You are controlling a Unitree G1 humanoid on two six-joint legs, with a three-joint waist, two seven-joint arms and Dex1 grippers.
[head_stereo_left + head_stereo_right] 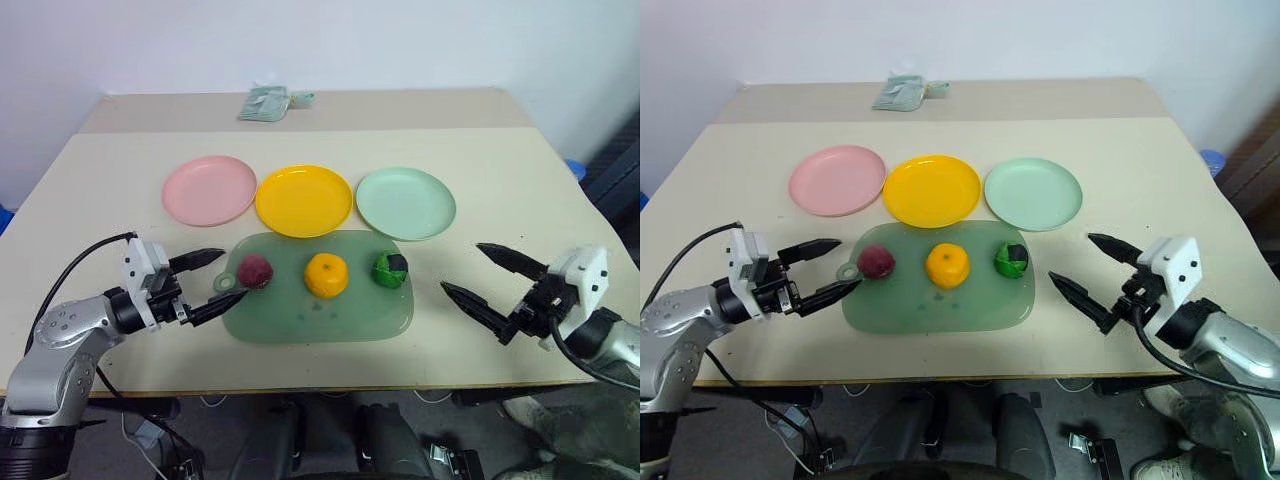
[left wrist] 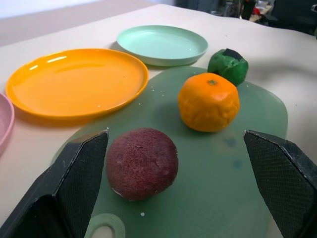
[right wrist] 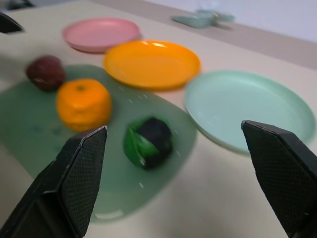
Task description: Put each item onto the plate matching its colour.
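Three items lie in a row on a translucent green mat point(image 1: 300, 318): a dark red-purple fuzzy ball point(image 1: 256, 271), an orange fruit point(image 1: 326, 275) and a dark green lump with a black patch point(image 1: 391, 269). Behind the mat stand a pink plate point(image 1: 209, 189), a yellow-orange plate point(image 1: 304, 200) and a pale mint green plate point(image 1: 406, 202), all bare. My left gripper point(image 1: 210, 283) is open just left of the ball, its fingers pointing at it. My right gripper point(image 1: 480, 276) is open to the right of the mat, aimed toward the green lump.
A crumpled pale green cloth point(image 1: 267, 102) lies at the far edge of the beige table point(image 1: 500, 180). Bare tabletop surrounds the plates and mat on both sides.
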